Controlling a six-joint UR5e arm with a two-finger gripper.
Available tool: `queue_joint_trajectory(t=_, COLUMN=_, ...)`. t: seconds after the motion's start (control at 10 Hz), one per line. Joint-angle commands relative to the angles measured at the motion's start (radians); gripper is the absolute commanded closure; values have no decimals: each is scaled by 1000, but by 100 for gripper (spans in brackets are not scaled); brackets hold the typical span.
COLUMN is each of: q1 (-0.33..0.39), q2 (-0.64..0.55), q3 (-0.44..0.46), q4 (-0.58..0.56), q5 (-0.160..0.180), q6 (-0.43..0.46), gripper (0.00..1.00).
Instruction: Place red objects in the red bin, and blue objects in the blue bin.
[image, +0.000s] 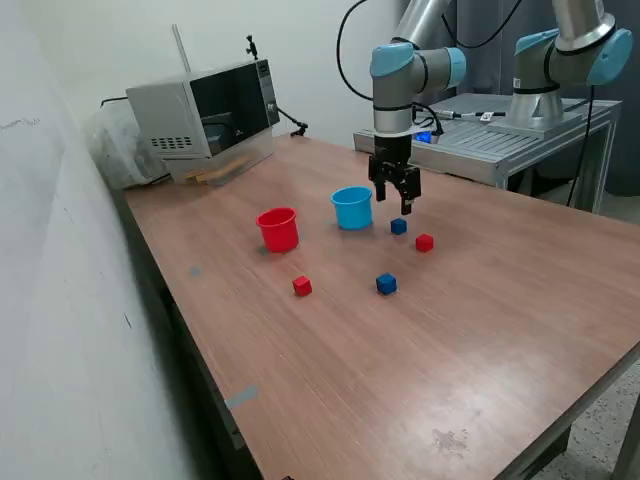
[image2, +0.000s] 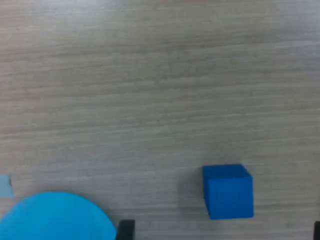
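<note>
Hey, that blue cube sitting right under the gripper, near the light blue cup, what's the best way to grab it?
Probably from straight above, closing the gripper on two opposite flat side faces of the blue cube. It sits flat on the table, clear of the light blue cup and the red cube, so the fingers have room either side.

UR5e arm reaches down from far side, wrist vertical. Gripper (image: 394, 200) points straight down, fingers spread apart, nothing between them, hovering above table.
</note>
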Motion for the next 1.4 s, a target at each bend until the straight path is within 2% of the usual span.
queue_joint_trajectory(t=0.0, q1=-2, q2=9, q3=10, q4=-25, q5=-8, q6=-1, gripper=0)
queue_joint_trajectory(t=1.3, q1=34, q2=9, q3=25, q4=-39, q5=0, q6=-1, gripper=0)
